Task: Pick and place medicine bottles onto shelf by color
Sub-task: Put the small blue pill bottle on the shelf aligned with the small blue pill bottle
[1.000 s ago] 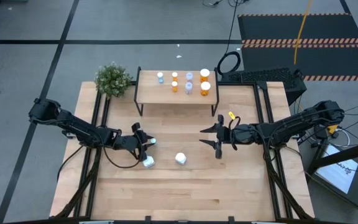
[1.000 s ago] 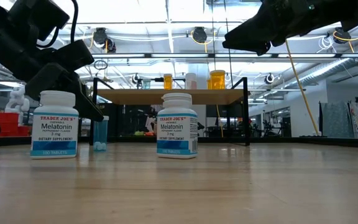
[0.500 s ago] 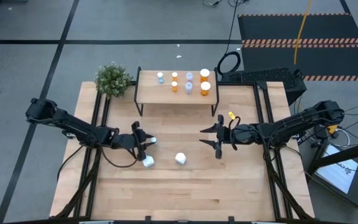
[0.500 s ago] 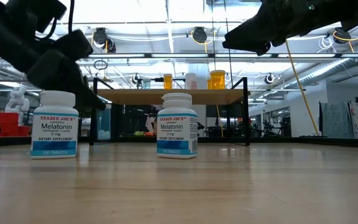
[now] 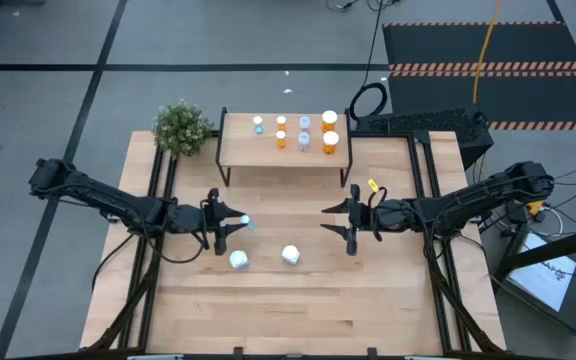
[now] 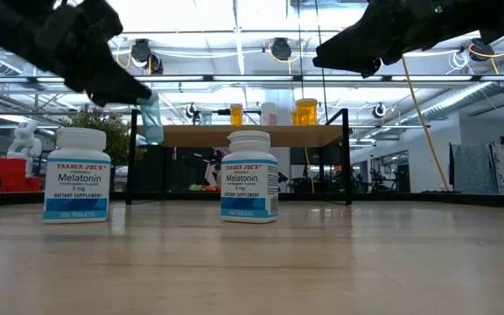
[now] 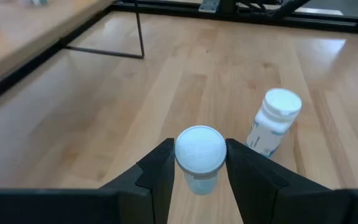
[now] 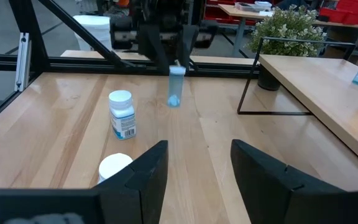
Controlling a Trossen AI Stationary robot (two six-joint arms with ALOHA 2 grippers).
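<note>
Smooth light-wood tabletop (image 5: 298, 300), slightly glossy finish

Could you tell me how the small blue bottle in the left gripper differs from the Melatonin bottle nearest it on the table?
The blue bottle is slim with a see-through pale blue body; the Melatonin bottle is wider, opaque white, with a printed label.
The blue bottle hangs above the table, clamped in the left gripper; the Melatonin bottle stands on the wood, untouched.
Both are upright and white-capped.
</note>
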